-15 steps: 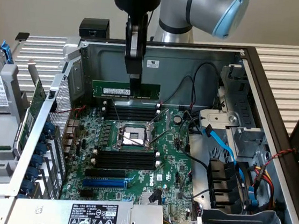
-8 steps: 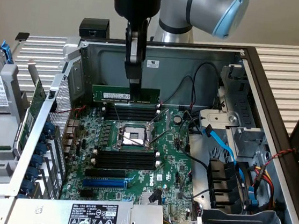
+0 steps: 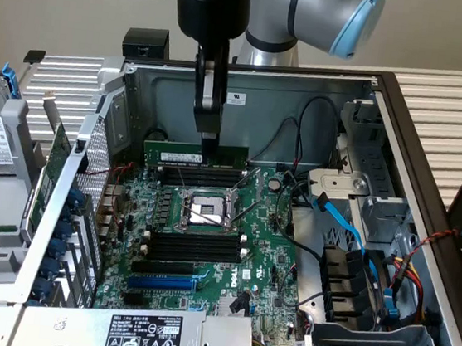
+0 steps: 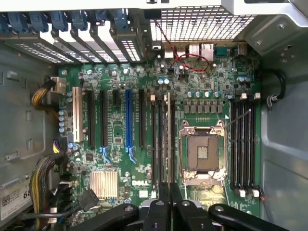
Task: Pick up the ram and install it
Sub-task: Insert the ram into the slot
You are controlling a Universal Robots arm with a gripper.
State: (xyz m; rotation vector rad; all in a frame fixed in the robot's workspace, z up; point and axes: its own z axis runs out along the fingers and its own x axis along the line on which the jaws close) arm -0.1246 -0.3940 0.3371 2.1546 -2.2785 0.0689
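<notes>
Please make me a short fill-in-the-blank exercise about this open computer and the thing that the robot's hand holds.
1. The hand is shut on the long, thin ____.
2. The ram, like the motherboard, is ____ in colour.
3. Between two black slots lies one long slot that is ____.
Missing words: ram; green; blue.

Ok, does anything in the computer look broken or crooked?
Nothing looks broken. The ram sits level in the hand at the black slots; I can't tell if it's pushed in. The socket in the middle is bare.
</notes>
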